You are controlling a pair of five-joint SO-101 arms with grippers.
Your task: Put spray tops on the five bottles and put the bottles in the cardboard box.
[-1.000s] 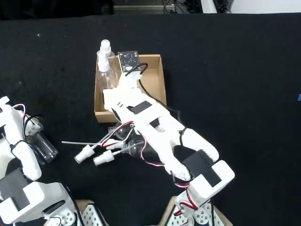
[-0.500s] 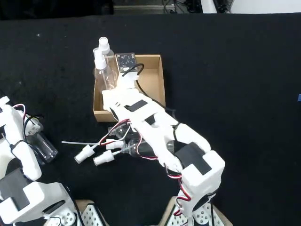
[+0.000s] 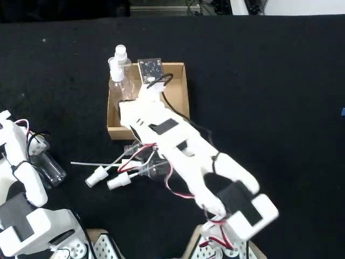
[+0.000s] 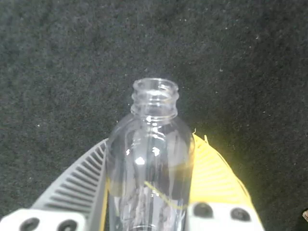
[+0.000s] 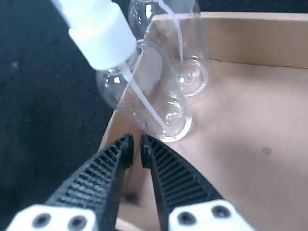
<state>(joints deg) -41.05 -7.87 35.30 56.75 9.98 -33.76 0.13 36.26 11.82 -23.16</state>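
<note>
1. Bench (image 3: pixel 280 81): black cover, with open room to the right of the box and along the far edge.
2. Right arm (image 3: pixel 188 151): stretched diagonally from the near edge over the box. Its hand (image 5: pixel 135 147) hangs above the box's left wall, jaws closed on nothing.
3. Cardboard box (image 3: pixel 175 100): two capped bottles (image 3: pixel 119 75) stand in its far-left corner, one tilted.
4. Left hand (image 4: pixel 151 139): at the bench's left edge, clamped on an uncapped bottle (image 4: pixel 154 103).
5. Two more bottles lie under the right arm.
6. Three loose spray tops (image 3: pixel 119 182) lie beside them.
</note>
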